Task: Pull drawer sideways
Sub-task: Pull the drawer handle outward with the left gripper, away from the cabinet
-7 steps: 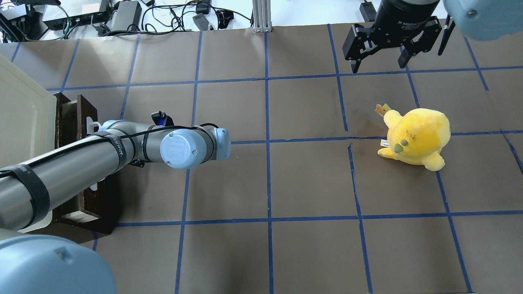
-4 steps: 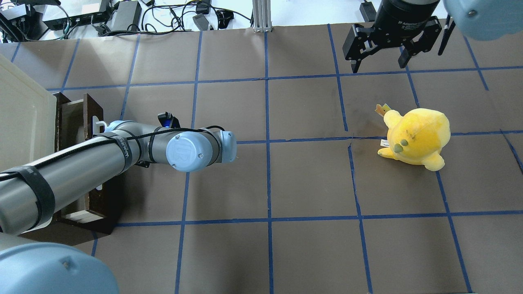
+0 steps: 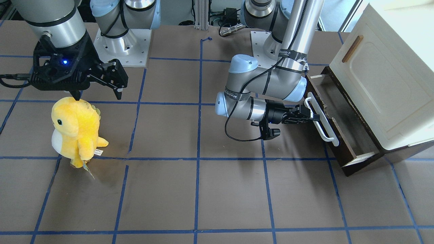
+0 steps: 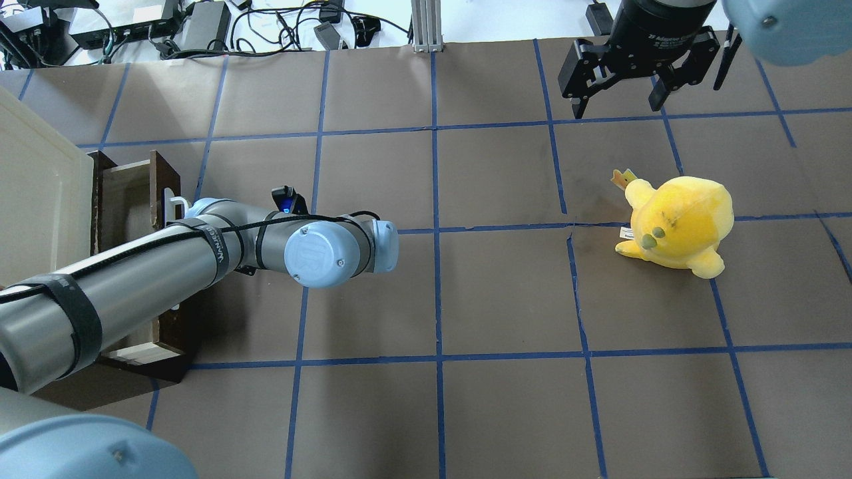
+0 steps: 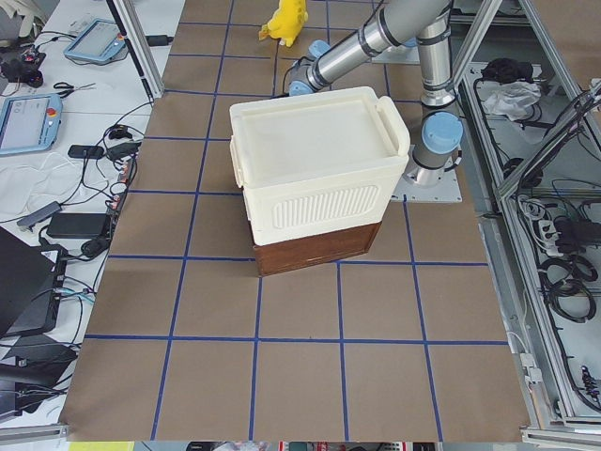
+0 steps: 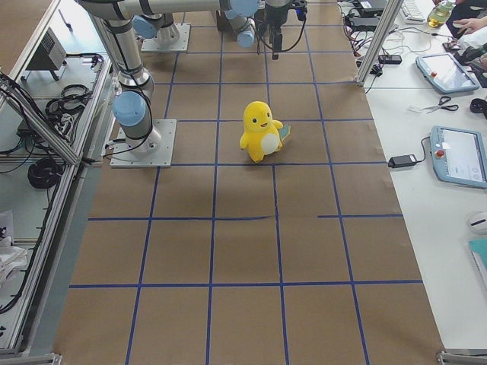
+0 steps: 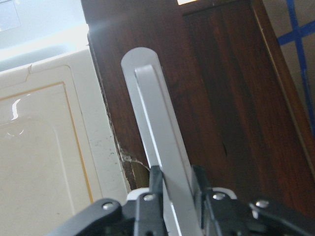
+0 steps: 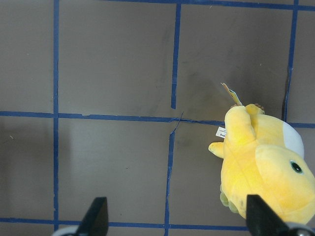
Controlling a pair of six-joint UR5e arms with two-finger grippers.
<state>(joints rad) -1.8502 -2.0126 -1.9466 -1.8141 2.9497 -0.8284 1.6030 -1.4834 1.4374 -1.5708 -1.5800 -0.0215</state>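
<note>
- Table [image 4: 506, 293]: brown surface with a grid of blue tape. All clock directions below are read in the overhead view, with 12 o'clock pointing away from the robot.
- Cabinet [image 4: 33, 186]: cream body at the 9 o'clock edge of the table. Its door carries a small wooden handle [image 3: 352, 48]. In the overhead view the left arm's forearm crosses in front of the cabinet and hides part of what lies below it.
- Drawer [image 3: 352, 132]: seated in the dark base under the cabinet and pulled partway out toward 3 o'clock. The dark brown front stands clear of the cabinet face, and the grey-brown bottom is exposed between them.
- Bar handle [image 3: 325, 130]: long, white, mounted on the drawer front. It faces open table at 3 o'clock.
- Plush toy [image 4: 679, 226]: yellow, standing upright at about 3 o'clock on the table. It is well apart from the drawer.
- Left gripper [image 7: 177, 182]: held level and pointing toward 9 o'clock. Its fingers [image 7: 155, 184] are clamped on the bar handle, one on each side, at a point between the bar's two ends. The wrist view shows both fingers touching the bar.
- Right gripper [image 4: 617, 106]: at about 1 o'clock, hanging above the table and pointing down. Its fingers are spread wide, with only table surface between them. The plush toy sits near it at 6 o'clock, apart from the fingers.
</note>
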